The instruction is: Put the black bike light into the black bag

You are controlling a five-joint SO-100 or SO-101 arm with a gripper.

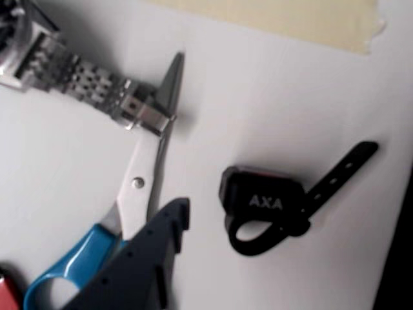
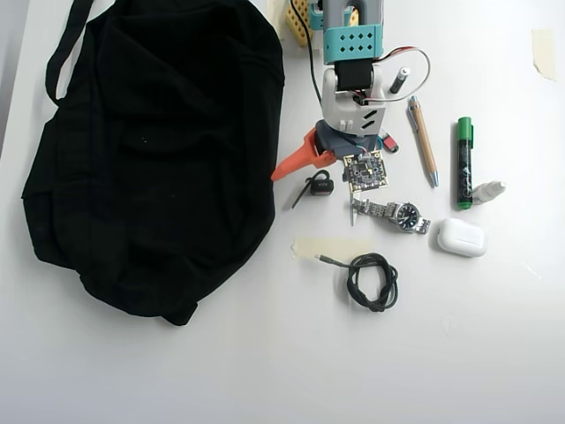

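Bike light [image 1: 264,200] centre-right in wrist view, on table, ungrasped. Gripper [image 2: 311,166] just above it, open, empty. Bag [image 2: 150,150] left in overhead view. Grasp, transfer pending.

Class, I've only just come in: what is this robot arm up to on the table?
The arm's hand hovers just above the black bike light, which lies on the white table beside the black bag. The light is not gripped yet; in the wrist view it lies free, strap trailing, with one dark finger beside it. Scissors, a metal watch and a coiled cable lie nearby, untouched.
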